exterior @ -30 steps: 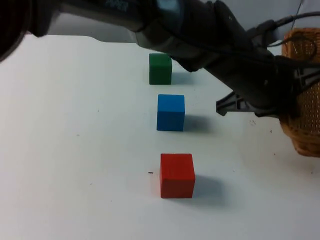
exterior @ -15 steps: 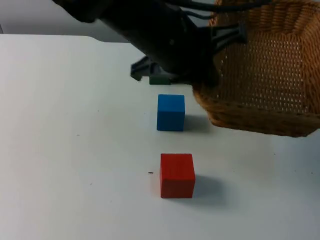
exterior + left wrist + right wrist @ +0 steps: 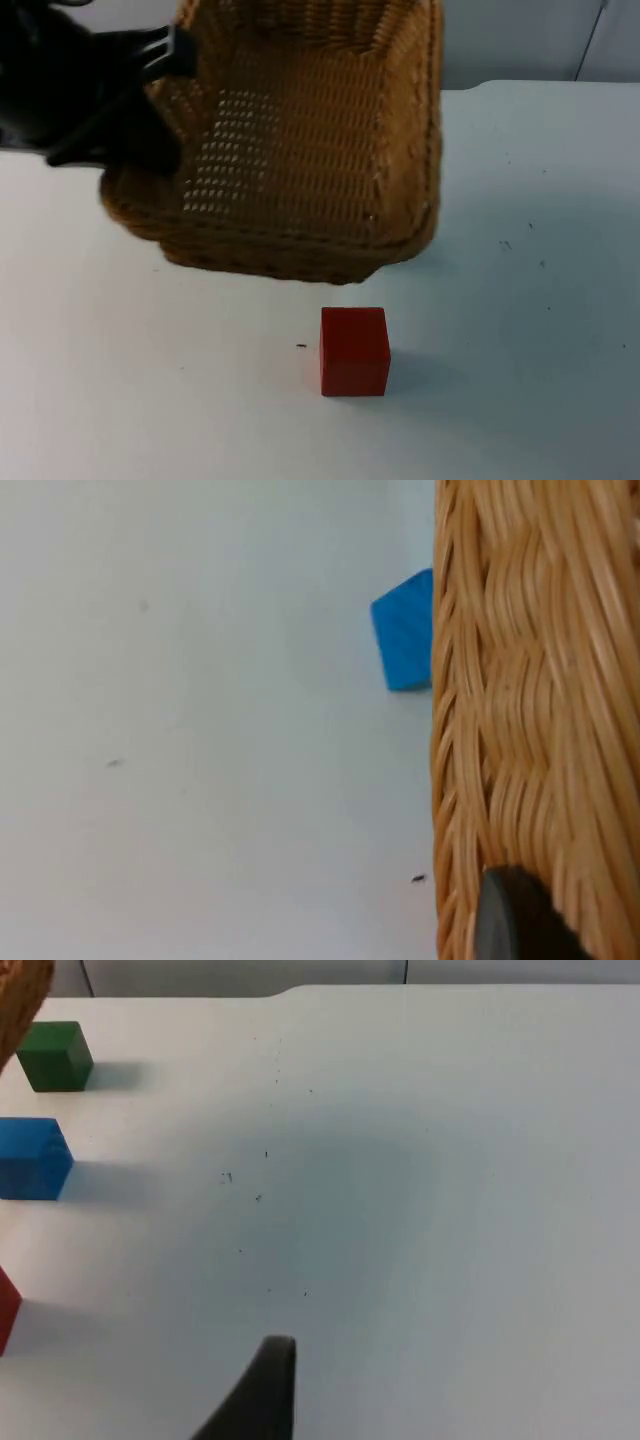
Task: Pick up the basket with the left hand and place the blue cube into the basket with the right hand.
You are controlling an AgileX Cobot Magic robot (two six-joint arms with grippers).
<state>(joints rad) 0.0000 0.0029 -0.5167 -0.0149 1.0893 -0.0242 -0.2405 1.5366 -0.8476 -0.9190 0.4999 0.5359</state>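
Above the white tabletop (image 3: 540,330), the woven wicker basket (image 3: 300,150), apparently gripped at its rim by the left gripper (image 3: 150,70), has been carried leftward over the blue cube (image 3: 33,1158), which remains unpicked while the right gripper's state cannot be told.

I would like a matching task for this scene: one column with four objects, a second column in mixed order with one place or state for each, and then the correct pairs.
Objects:
1. basket
2. red cube
3. blue cube
4. green cube

Places or states:
A. stands on the table between the other two cubes
B. held in the air at its rim by the left gripper
C. the cube nearest the grey wall
D. stands on the table in front of the basket in the top view

Pairs: 1-B, 2-D, 3-A, 4-C
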